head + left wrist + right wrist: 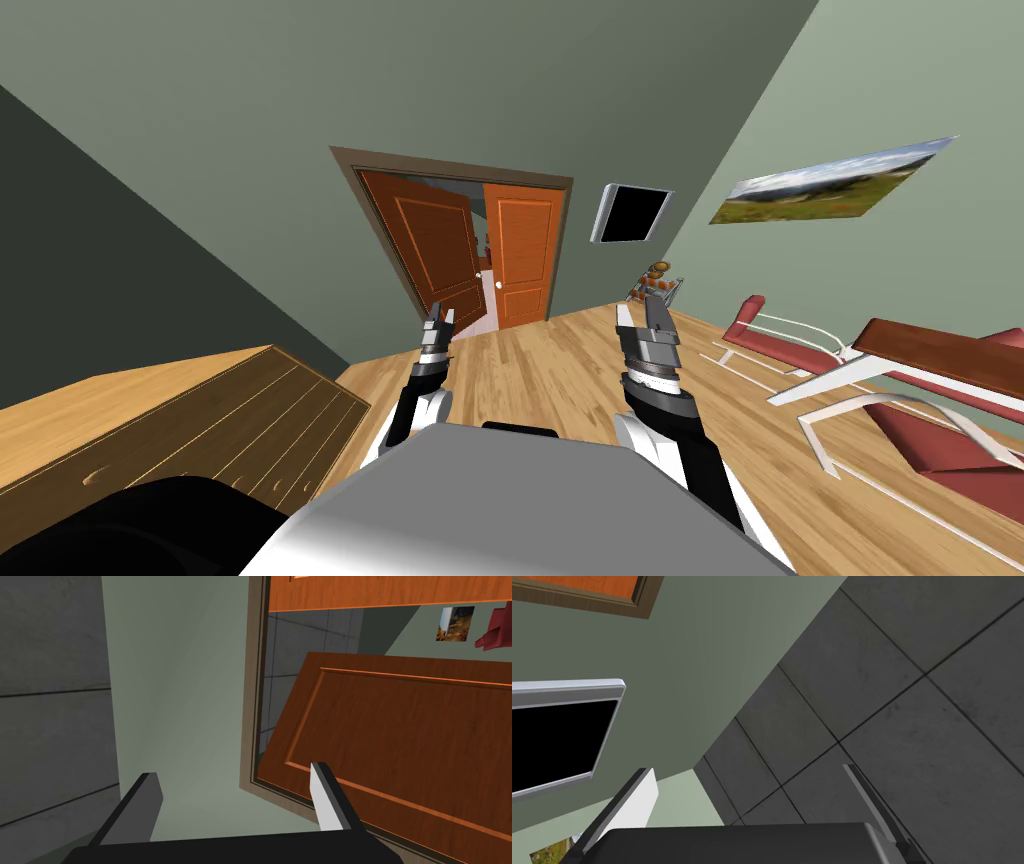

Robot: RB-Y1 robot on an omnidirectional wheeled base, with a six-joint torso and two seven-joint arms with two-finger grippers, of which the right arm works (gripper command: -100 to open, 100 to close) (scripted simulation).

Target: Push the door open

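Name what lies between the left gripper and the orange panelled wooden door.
Nothing: the left wrist view shows the left gripper, fingers open, facing the orange panelled wooden door unobstructed.

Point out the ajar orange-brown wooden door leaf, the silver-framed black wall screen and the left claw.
Ajar orange-brown wooden door leaf [437,248]: head view, middle of panel.
Silver-framed black wall screen [634,213]: head view, its black centre.
Left claw [234,771]: left wrist view, midway between fingertips.

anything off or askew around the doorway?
Only the left door leaf: it stands ajar, angled out of the door frame, while the right leaf sits shut and flush. No damage or spills visible. The left gripper and right gripper are open.
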